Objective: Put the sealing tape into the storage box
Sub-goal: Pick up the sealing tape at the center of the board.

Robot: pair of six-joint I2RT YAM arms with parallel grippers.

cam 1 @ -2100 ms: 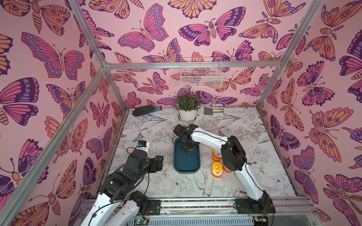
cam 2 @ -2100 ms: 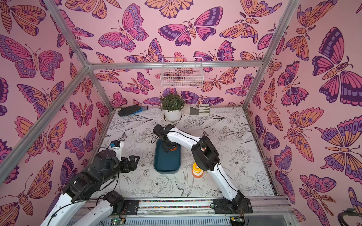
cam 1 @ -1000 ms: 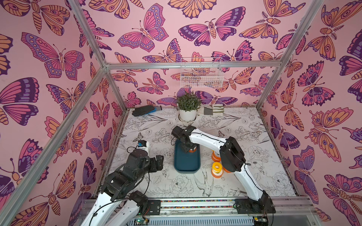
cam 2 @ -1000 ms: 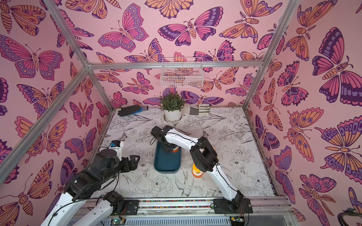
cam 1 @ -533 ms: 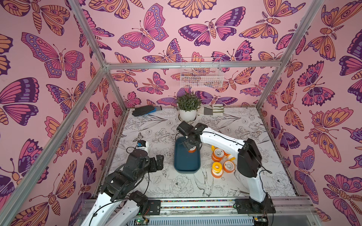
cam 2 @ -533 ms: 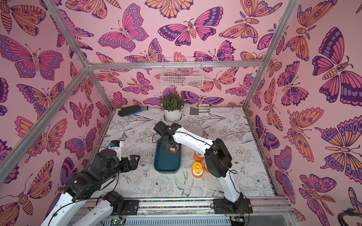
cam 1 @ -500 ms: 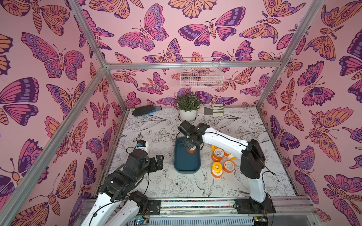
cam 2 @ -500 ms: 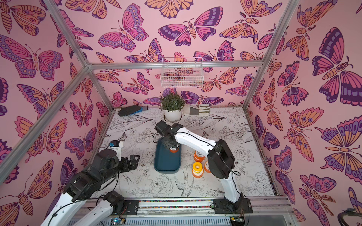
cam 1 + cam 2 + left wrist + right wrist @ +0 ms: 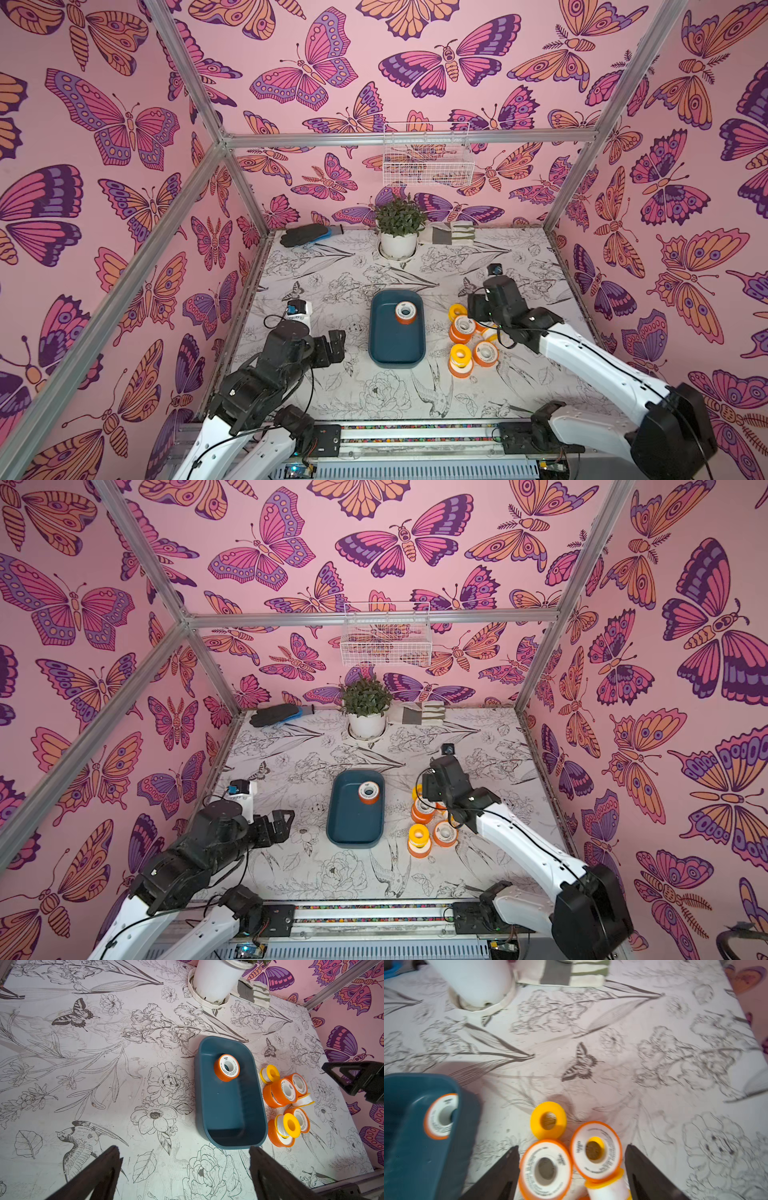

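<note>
The storage box (image 9: pixel 395 347) (image 9: pixel 353 825) is a dark teal tray in mid-table. One orange spool of sealing tape (image 9: pixel 405 312) (image 9: pixel 227 1067) (image 9: pixel 440 1116) lies at its far end. Several more orange and yellow spools (image 9: pixel 460 328) (image 9: pixel 419 838) (image 9: pixel 282 1092) sit clustered on the table just right of the box. My right gripper (image 9: pixel 474 312) (image 9: pixel 572 1148) hovers open over the far part of that cluster, with two orange spools (image 9: pixel 546 1169) between its fingers and a gap on each side. My left gripper (image 9: pixel 334 347) (image 9: pixel 184 1148) is open and empty, left of the box.
A potted plant (image 9: pixel 397 232), a black glove (image 9: pixel 305 235) and a folded cloth (image 9: pixel 451 233) line the table's back edge. A white wire basket (image 9: pixel 428 156) hangs on the back wall. Metal frame posts and pink walls close in both sides.
My right gripper has drawn back from the box's far end to the right, leaving an orange spool in the box, and now hangs over the cluster. The left arm has stayed put.
</note>
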